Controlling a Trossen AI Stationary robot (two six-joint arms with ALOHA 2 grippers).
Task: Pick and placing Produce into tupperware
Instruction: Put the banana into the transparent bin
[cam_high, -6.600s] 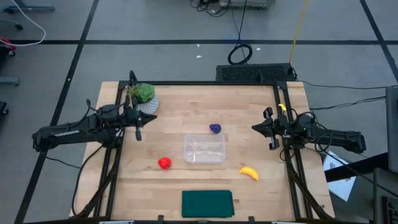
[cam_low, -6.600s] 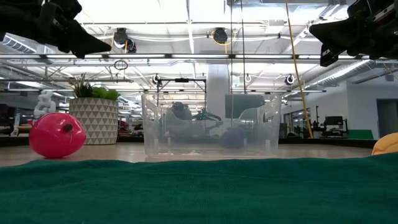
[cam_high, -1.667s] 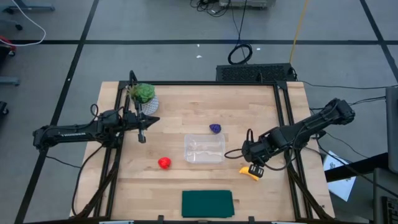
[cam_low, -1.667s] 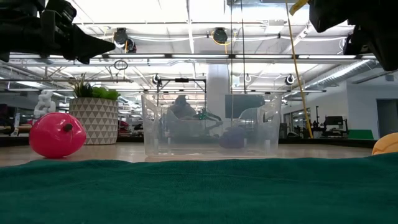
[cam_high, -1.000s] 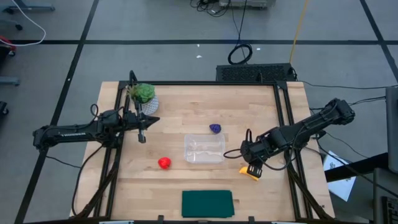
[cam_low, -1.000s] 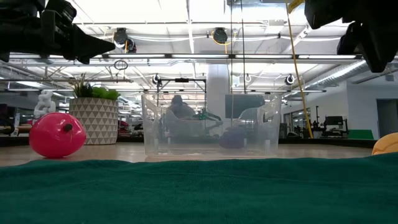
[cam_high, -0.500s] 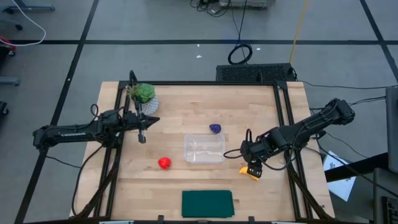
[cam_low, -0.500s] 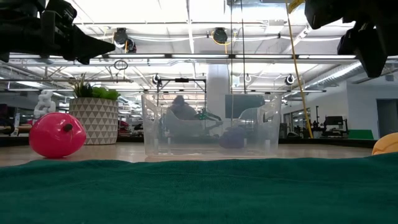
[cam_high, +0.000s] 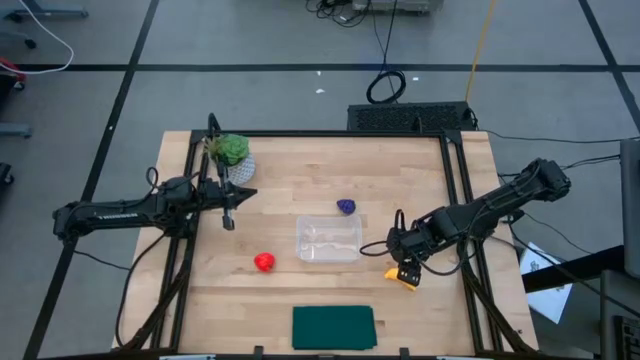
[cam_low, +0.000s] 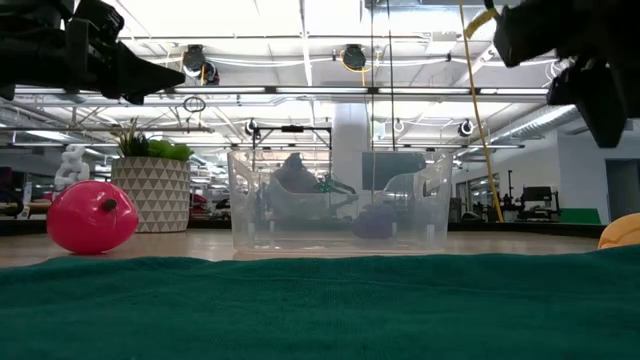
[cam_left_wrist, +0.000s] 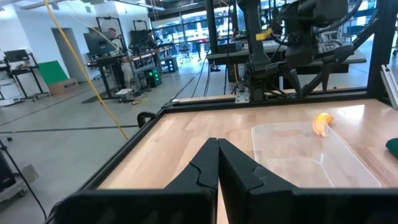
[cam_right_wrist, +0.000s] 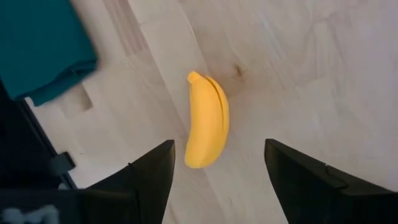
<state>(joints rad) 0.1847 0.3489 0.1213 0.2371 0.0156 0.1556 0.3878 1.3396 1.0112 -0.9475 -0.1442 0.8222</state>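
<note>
Wooden table (cam_high: 290, 170), tupperware (cam_high: 328, 240), banana (cam_high: 402, 279), cloth (cam_high: 333, 327)

No readable text, label, brand, number or sign is showing anywhere on the counter, the arms or in the room.

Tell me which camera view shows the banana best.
The right wrist view: the banana lies whole on the wood, framed between the open right end effector. The high view has it half hidden under that arm, the low view only an edge at the frame's side, the left wrist view small beyond the tupperware.
</note>
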